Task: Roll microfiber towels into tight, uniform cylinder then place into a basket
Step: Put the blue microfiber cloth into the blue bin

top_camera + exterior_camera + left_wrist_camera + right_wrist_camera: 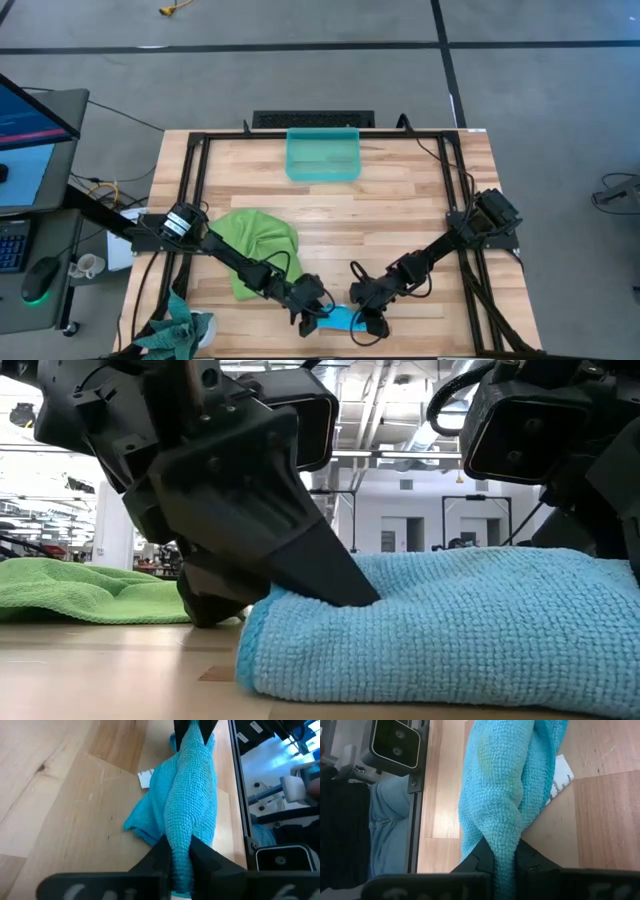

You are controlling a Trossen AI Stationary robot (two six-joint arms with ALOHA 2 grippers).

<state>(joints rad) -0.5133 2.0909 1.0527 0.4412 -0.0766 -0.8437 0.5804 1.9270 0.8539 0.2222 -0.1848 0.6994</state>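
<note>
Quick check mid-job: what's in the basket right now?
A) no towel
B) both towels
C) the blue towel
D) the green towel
A: the basket holds no towel; the green towel lies loose on the table, and the blue towel is pinched between both grippers at the near edge.

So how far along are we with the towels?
Nothing is finished: the basket holds no towel. In hand: the left gripper and right gripper each pinch the blue towel at the table's front edge, bunched rather than rolled tight. Left: the green towel lies crumpled and untouched.
</note>
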